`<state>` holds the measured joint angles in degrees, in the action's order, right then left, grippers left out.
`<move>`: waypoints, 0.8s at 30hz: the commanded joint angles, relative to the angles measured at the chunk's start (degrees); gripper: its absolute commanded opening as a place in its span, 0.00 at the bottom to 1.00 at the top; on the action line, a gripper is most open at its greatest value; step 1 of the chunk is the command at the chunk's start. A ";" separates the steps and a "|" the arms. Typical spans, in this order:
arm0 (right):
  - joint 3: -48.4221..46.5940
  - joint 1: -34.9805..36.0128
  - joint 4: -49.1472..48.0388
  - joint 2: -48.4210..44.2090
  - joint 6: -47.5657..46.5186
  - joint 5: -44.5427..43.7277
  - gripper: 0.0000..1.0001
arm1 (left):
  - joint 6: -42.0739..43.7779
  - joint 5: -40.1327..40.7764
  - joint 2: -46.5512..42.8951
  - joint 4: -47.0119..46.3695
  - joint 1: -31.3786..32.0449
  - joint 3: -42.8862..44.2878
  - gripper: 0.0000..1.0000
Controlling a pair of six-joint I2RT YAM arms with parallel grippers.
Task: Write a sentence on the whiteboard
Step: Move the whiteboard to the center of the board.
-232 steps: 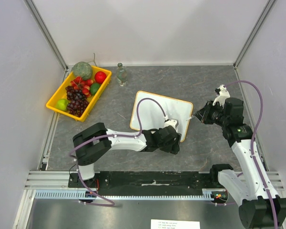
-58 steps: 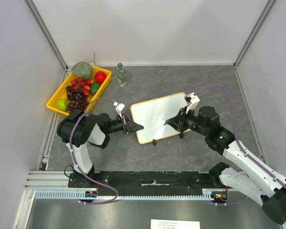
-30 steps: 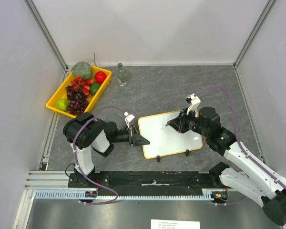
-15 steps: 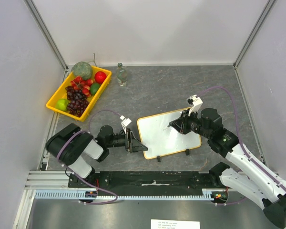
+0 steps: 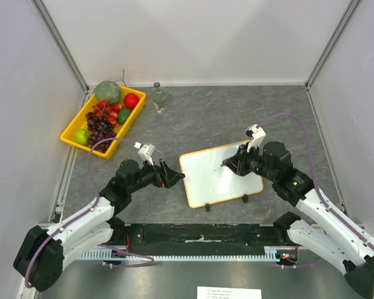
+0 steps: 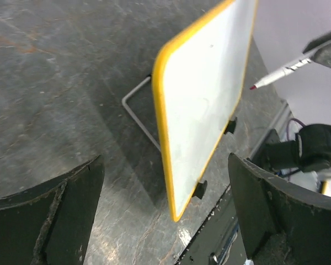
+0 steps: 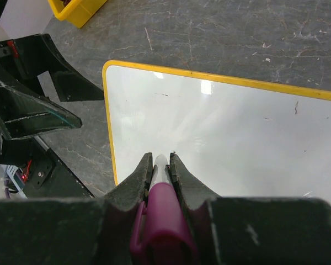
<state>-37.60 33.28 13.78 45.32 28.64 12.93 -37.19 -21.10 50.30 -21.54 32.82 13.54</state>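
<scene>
two claws flank the whiteboard, which sits on the bench right of centre with its black clip feet on the near long edge. the left wrist view shows it tilted up on a thin wire leg. the left claw stands wide open just beside the board's left edge, touching nothing. the right claw is closed on a marker with a white body. its tip points at the board's left half and, seen from the left wrist, sits a little off the surface. no writing shows on the white face, so the step in hand looks like lining up for the first stroke. next, the tip likely has to come down lightly and travel rightward. a propped board may slide or tip under a hard press, so the free claw may need to steady the frame.
</scene>
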 commanded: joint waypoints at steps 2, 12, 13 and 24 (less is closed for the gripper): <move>-2.47 0.30 -0.69 -1.55 -1.13 -1.68 0.00 | 4.75 7.75 -3.11 20.38 0.05 5.96 0.98; 0.25 0.38 -0.77 -4.27 -1.84 -4.31 0.00 | 3.53 6.60 -4.95 21.81 0.05 4.57 0.99; 0.34 0.38 -0.86 -4.45 -1.84 -4.40 0.00 | 3.27 6.60 -5.04 21.72 0.05 4.39 0.99; 0.25 0.38 -1.13 -4.19 -2.54 -4.67 0.00 | 1.50 10.03 -3.81 21.72 0.05 5.00 0.99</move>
<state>-36.97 33.28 14.28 41.08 27.35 9.10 -35.00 -13.17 45.78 0.91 32.82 17.87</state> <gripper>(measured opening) 0.204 0.991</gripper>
